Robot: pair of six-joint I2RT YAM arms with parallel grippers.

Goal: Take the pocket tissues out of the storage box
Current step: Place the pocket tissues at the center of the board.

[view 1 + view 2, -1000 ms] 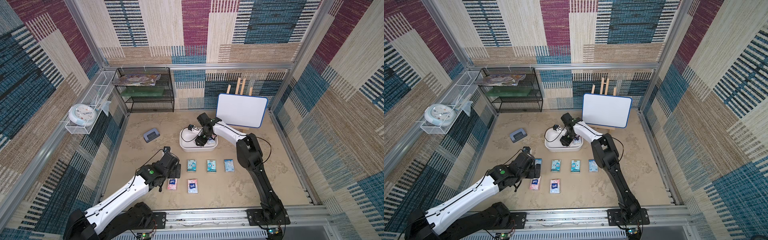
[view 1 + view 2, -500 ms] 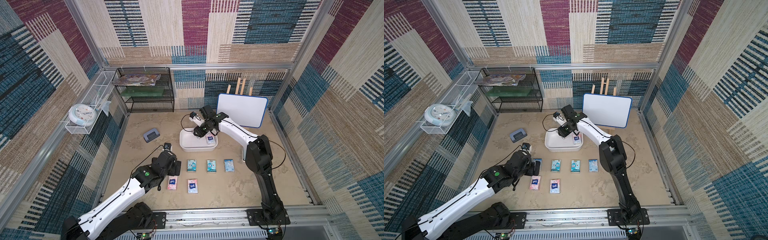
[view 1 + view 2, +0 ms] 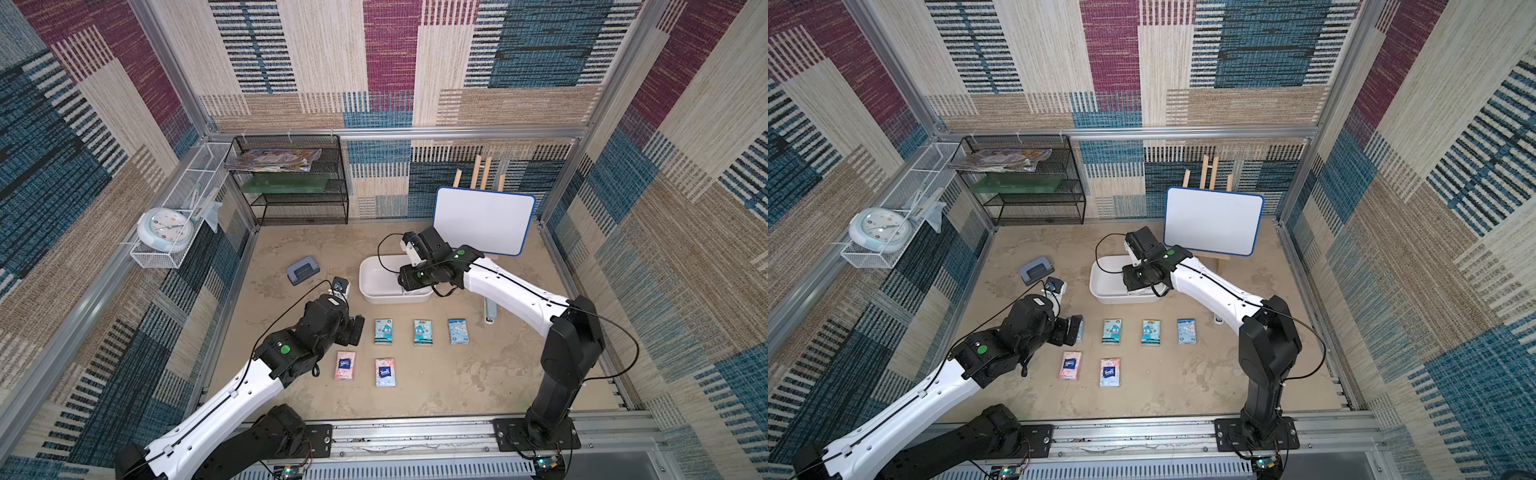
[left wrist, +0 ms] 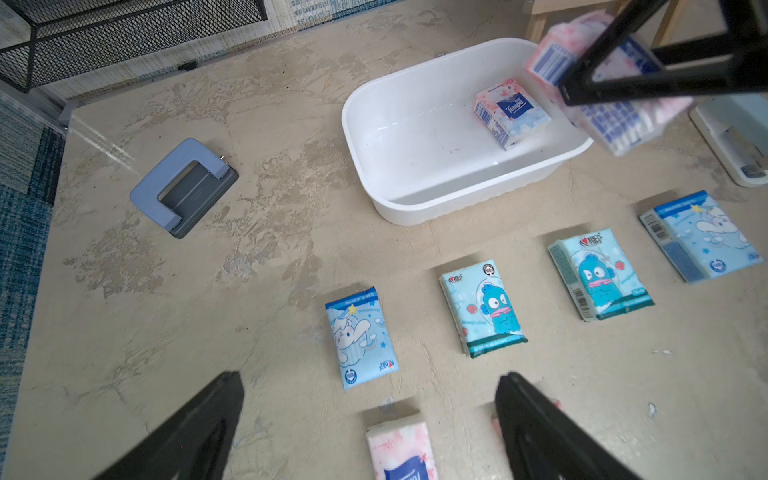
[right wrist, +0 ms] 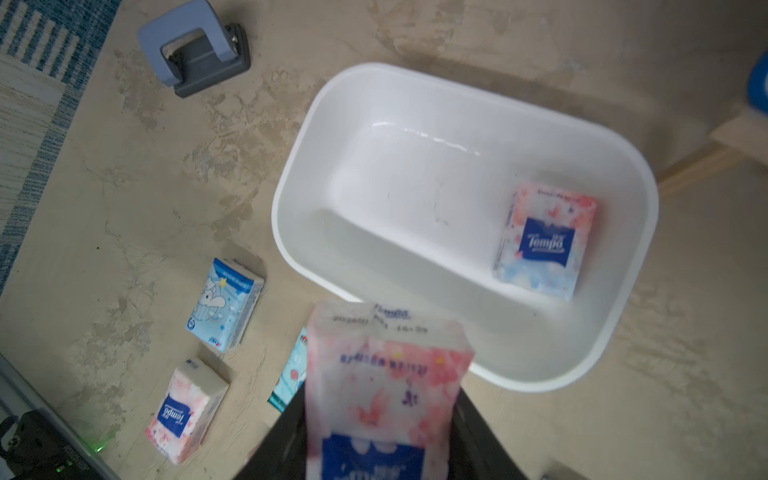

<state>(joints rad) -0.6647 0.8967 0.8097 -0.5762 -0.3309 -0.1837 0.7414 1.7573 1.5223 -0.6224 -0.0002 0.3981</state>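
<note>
The right end effector (image 5: 376, 415) grips a pink packet (image 5: 386, 361) of the pocket tissues just above the storage box (image 4: 415, 174) rim, mid-removal. Next it likely needs a free spot on the table (image 3: 457, 374). The left end effector (image 4: 370, 378) hovers empty, jaws spread. Eight in all: four blue packets (image 3: 1111, 331) and two pink packets (image 3: 1070, 365) on the table, one aloft, a last packet (image 5: 544, 241) inside the box.

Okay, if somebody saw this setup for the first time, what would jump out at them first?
The right gripper holds a pink flowered tissue packet with a dark-blue logo above the white plastic tub, where one matching packet lies alone. Nearer the robot on the beige table, four light blue cartoon packets and two pink packets lie in two tidy rows.
</note>
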